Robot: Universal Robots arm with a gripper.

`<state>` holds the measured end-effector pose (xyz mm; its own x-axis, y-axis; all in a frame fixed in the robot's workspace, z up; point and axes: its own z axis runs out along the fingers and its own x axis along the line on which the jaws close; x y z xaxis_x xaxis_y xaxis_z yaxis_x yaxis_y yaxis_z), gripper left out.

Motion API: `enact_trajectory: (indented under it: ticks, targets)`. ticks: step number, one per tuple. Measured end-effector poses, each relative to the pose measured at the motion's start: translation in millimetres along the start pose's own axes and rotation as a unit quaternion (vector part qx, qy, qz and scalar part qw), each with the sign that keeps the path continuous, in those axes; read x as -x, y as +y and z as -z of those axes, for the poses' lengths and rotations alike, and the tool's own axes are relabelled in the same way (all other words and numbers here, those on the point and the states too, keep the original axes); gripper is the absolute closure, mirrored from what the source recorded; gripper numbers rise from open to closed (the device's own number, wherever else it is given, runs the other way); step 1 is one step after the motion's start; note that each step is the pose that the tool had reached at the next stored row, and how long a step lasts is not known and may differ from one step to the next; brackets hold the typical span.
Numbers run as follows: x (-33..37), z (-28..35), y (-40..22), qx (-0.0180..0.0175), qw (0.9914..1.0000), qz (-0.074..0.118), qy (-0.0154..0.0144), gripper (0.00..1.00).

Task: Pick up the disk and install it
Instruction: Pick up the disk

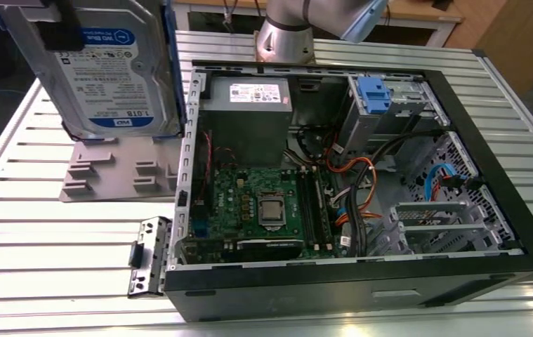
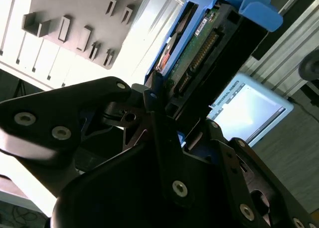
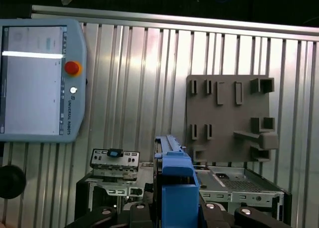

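The disk (image 1: 107,63), a silver drive with a white-and-blue label in a blue plastic carrier, hangs upright in the air at the exterior view's upper left. It is above the grey slotted holder plate (image 1: 107,172). My gripper (image 2: 164,96) is shut on it, its black fingers (image 2: 154,88) clamping the carrier's edge. In the second wrist view the disk (image 2: 199,48) shows its circuit-board side. In the first wrist view the blue carrier (image 3: 174,188) stands between the fingers of the gripper (image 3: 172,213), with the holder plate (image 3: 229,118) beyond it.
An open computer case (image 1: 491,168) lies on the slatted metal table (image 1: 50,239), holding a motherboard (image 1: 257,203), a grey power supply (image 1: 247,105) and a drive cage with a blue latch (image 1: 378,95). A teach pendant (image 3: 40,83) lies on the table. A loose bracket (image 1: 149,256) sits by the case's front corner.
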<state>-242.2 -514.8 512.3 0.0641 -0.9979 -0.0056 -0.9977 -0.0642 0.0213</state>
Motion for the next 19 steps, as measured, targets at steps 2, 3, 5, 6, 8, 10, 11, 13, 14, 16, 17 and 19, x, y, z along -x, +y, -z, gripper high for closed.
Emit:
enact_trajectory:
  ticks: [2, 3, 5, 6, 8, 10, 11, 13, 14, 16, 17, 19]
  targets:
    - [-1.7, -0.1, -6.7, 0.0003, 1.00000, 0.000, 0.0000, 0.64]
    - [-2.4, -0.1, -10.3, 0.0004, 1.00000, 0.000, 0.0000, 0.64]
    - [-3.7, -0.2, -17.7, 0.0007, 1.00000, 0.000, -0.0001, 0.64]
    - [-4.3, -0.2, -21.5, 0.0009, 1.00000, 0.000, -0.0001, 0.64]
    - [-5.4, -0.1, -29.2, 0.0013, 1.00000, 0.000, -0.0001, 0.64]
    - [-6.6, -0.1, -37.4, 0.0017, 1.00000, 0.000, -0.0001, 0.64]
    - [-7.1, 0.0, -41.4, 0.0019, 1.00000, 0.000, -0.0002, 0.64]
    - [-8.2, 0.1, -49.7, 0.0024, 1.00000, 0.000, -0.0002, 0.64]
    - [-8.8, 0.0, -53.4, 0.0026, 1.00000, 0.000, -0.0003, 0.64]
    - [-9.9, 0.2, -61.0, 0.0031, 1.00000, 0.000, -0.0002, 0.64]
    - [-10.5, 0.2, -64.6, 0.0033, 0.99999, 0.000, -0.0003, 0.64]
    - [-11.6, 0.2, -72.0, 0.0037, 0.99999, 0.000, -0.0003, 0.64]
